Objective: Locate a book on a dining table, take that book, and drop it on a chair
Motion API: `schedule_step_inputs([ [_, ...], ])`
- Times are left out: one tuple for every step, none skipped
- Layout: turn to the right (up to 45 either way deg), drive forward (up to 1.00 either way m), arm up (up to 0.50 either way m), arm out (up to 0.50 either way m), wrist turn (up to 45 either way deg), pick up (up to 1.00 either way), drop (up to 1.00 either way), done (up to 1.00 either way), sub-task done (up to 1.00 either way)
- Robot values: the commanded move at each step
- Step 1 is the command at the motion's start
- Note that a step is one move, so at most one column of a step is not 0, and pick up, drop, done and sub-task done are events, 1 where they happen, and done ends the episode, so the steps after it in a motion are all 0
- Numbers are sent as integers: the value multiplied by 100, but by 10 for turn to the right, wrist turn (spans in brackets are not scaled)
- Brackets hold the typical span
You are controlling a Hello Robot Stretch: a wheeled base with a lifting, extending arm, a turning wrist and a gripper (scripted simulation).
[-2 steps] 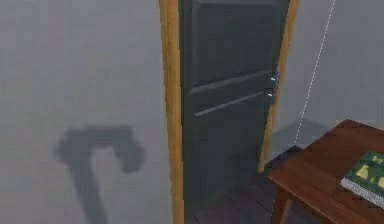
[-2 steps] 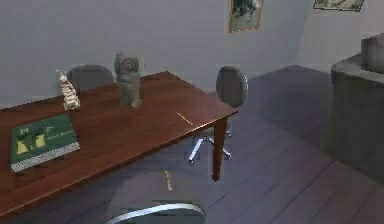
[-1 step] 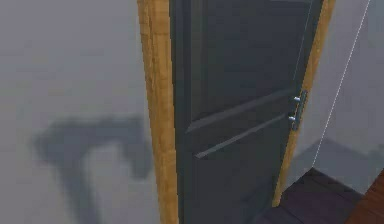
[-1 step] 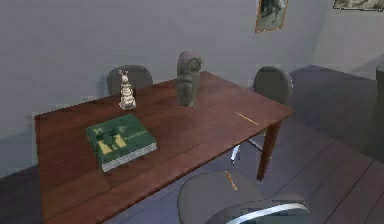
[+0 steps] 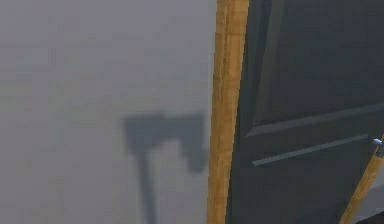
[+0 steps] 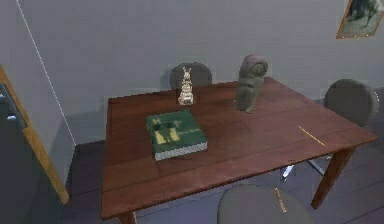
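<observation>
— Start with the claw: what is it doing?
— I cannot tell its state.

— Where is the book, then?
— In the arm side view, the green book (image 6: 176,135) lies flat on the brown wooden worktop (image 6: 250,145), on the worktop's left half and nearer its front edge than its back. Nothing else touches it.

— What else is on the worktop?
— Behind the book, near the back edge, stands a small pale figurine (image 6: 186,86) with long ears. To the right of it is a grey statue (image 6: 251,82), upright and well apart from the book. A thin yellow pencil (image 6: 311,135) lies near the right end.

— Any chairs?
— Three grey ones. The far chair (image 6: 203,72) shows behind the figurine, the side chair (image 6: 352,100) stands at the worktop's right end, and the near chair (image 6: 255,205) sits at the front edge, low in the view.

— And the rest of the room?
— A framed picture (image 6: 362,18) hangs at top right. The forward view has a grey wall (image 5: 90,80) on its left, a wooden door frame (image 5: 227,110) up the middle and a dark door (image 5: 310,110) on the right.
</observation>
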Motion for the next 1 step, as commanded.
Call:
schedule_step_inputs([
  [0,0,50,0,0,0,0,0,0],
])
